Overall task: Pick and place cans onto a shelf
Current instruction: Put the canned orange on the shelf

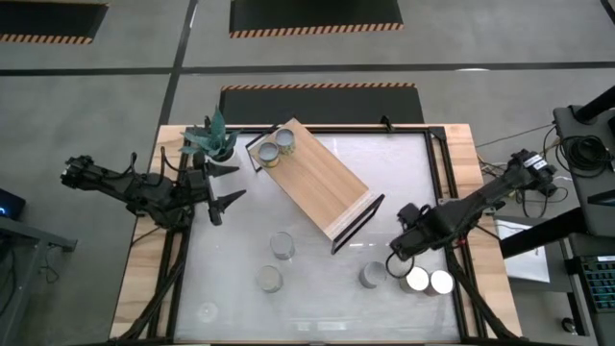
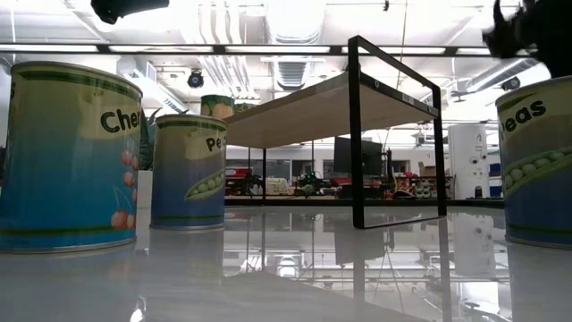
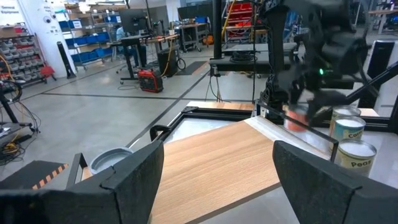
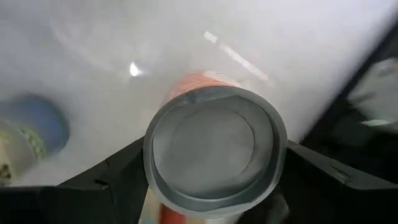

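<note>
The light-wood shelf stands slantwise mid-table, with two cans on its far left end. Several more cans stand on the white table: two left of centre, one grey-topped and two white-topped near the right. My right gripper is shut on a can with an orange-red side, just left of the white-topped pair. My left gripper is open and empty, off the shelf's far left end and beside the plant, well above the shelf board. My right gripper pinches the can's round side just under its top rim, one finger on each opposite side. The fingers come from above, pointing down. The can stays about upright, top up, and seems lifted clear of the table.
A white pot with a green plant stands at the far left, close to my left gripper. The table's black frame runs along its edges. Large Peas and cherry cans fill the low view's sides. Open table lies near the front centre.
</note>
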Action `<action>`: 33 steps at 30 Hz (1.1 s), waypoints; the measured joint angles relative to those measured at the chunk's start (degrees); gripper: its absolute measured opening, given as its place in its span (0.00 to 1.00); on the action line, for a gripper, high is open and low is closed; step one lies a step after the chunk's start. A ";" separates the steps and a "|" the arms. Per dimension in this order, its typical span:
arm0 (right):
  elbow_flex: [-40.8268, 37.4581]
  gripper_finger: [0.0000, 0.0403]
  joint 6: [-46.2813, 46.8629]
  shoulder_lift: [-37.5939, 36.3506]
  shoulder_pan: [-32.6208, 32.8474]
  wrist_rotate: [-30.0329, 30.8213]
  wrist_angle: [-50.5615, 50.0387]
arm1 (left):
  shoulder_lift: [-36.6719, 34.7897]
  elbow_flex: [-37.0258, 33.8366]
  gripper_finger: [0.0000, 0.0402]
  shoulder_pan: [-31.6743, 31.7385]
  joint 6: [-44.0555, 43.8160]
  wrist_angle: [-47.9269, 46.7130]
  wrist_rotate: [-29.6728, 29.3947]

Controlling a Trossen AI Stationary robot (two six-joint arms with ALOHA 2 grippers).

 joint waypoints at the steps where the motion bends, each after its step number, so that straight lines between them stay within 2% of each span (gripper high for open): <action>1: 2.02 0.71 -0.18 -0.29 -0.39 1.73 -3.29 | 0.00 0.00 0.70 0.01 0.00 0.15 0.00; 4: 7.93 0.70 -0.30 -0.53 -1.66 8.43 -12.20 | 0.00 0.00 0.70 0.00 0.00 0.29 0.00; 8: 13.03 0.71 -5.23 -1.63 -4.49 16.98 -11.04 | 0.00 0.00 0.70 -0.01 0.00 0.28 -0.02; 18: 23.59 0.71 -20.74 -0.73 -17.08 24.78 -11.25 | 0.00 0.00 0.70 -0.01 0.00 0.32 -0.02; 24: 28.25 0.71 -36.05 1.66 -23.93 23.36 1.02 | 0.00 0.00 0.70 0.01 0.11 0.41 0.00; 29: 30.50 0.71 -50.15 5.76 -30.06 15.17 15.48 | 0.00 0.00 0.70 0.01 0.17 0.47 0.00; 33: 33.66 0.71 -58.54 11.07 -34.99 8.77 21.39 | 0.00 0.00 0.70 0.01 0.17 0.50 0.00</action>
